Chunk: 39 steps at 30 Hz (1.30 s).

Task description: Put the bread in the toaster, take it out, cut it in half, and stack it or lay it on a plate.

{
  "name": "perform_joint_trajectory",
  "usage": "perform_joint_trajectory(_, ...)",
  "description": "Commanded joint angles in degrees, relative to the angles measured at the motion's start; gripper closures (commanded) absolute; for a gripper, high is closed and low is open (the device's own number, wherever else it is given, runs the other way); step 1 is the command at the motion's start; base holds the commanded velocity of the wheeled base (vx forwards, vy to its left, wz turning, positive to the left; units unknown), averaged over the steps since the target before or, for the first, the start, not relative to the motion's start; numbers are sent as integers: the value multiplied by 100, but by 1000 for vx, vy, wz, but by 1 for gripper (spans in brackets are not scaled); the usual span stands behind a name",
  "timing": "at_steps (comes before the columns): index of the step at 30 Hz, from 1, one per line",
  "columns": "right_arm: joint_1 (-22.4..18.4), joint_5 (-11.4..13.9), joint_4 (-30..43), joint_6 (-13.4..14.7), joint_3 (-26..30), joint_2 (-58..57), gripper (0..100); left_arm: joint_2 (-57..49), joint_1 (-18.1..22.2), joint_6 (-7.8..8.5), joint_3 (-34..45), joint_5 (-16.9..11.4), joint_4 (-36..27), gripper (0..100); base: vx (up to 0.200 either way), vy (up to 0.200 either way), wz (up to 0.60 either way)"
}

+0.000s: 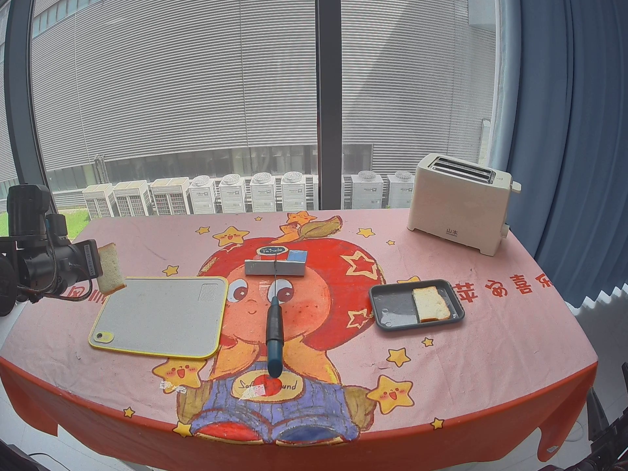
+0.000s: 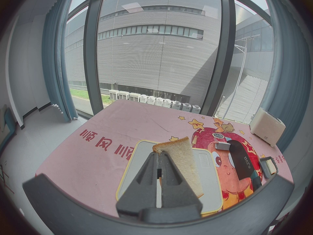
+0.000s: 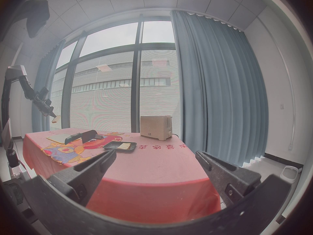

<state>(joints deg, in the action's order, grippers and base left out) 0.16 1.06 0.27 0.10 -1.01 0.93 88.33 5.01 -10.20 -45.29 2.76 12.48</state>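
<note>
Hanging low off the table's (image 1: 497,354) near right side, the right gripper (image 3: 156,154) is gaping wide, with nothing sitting between its jaws.

On the table itself, the knife (image 1: 275,327) is lying nearest the front edge, around the middle. Its dark handle is pointing toward the robot and its blade is running away toward a small grey and blue block (image 1: 276,267), on which the far end of the blade is resting. Just left of the knife, the pale cutting board (image 1: 163,315) with its yellow rim is lying flat with nothing on it.

By the board's far left corner, the left gripper (image 2: 158,154) is pinching a half slice of bread (image 2: 182,162) by one edge. Its jaws are closed down narrow on it and it is holding the slice upright in the air, clear of the table.

Right of the knife, the dark rectangular tray (image 1: 387,310) is carrying a second half slice (image 1: 430,303), which is lying flat in its right part.

Farthest back, at the right rear corner, the white toaster (image 1: 461,210) is standing upright with its slots facing up, in front of the window (image 1: 196,86).
</note>
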Motion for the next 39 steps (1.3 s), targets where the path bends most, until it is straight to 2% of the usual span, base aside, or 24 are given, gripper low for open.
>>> perform_joint_trajectory(1, 2, 8, 0, -1, 84, -57, 0, -9, 9, -17, 64, -21, 158, 100, 0, 0, 0)
perform_joint_trajectory(8, 2, -1, 0, -1, 84, -57, 0, -35, 26, -43, 196, -12, 343, 100, 0, 0, 0)
perform_joint_trajectory(16, 2, -1, 0, -1, 84, -57, 0, -141, 9, -219, 284, 6, 343, 100, 0, 0, 0)
perform_joint_trajectory(24, 2, -1, 0, 8, 84, -57, 0, -167, 26, -289, 275, 32, 343, 100, 0, 0, 0)
perform_joint_trajectory(36, 2, -1, 0, -1, 84, -57, 0, -176, 44, -289, 292, 67, 343, 100, 0, 0, 0)
perform_joint_trajectory(39, 2, 8, 0, -1, 84, -57, 0, -158, 61, -307, 292, 76, 351, 100, 0, -200, 0)
